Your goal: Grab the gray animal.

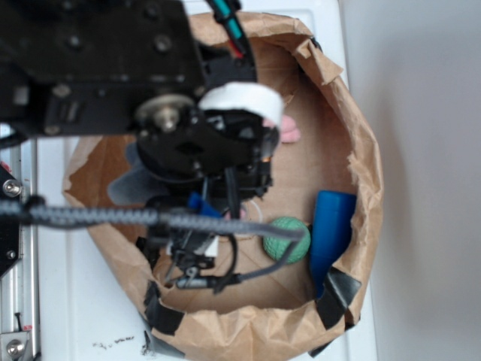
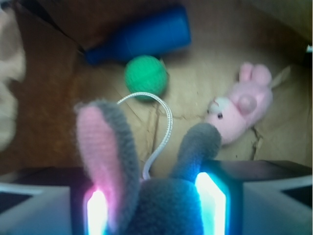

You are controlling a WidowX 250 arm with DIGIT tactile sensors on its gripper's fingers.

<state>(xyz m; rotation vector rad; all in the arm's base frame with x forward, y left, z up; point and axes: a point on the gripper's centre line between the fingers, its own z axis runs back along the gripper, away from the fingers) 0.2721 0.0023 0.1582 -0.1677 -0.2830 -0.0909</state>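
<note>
The gray animal is a dark-gray plush bunny wedged between my gripper's two lit fingers, filling the gap. Its pink-lined ear and its other gray ear stick up past the fingertips. The gripper is shut on its head or body. In the exterior view the black arm covers most of it, and only a gray floppy part shows at the arm's left. The brown bag floor lies below the held plush.
All sits inside a brown paper bag with black tape on its rim. On its floor lie a pink plush bunny, a green ball, a blue bottle and a white cord.
</note>
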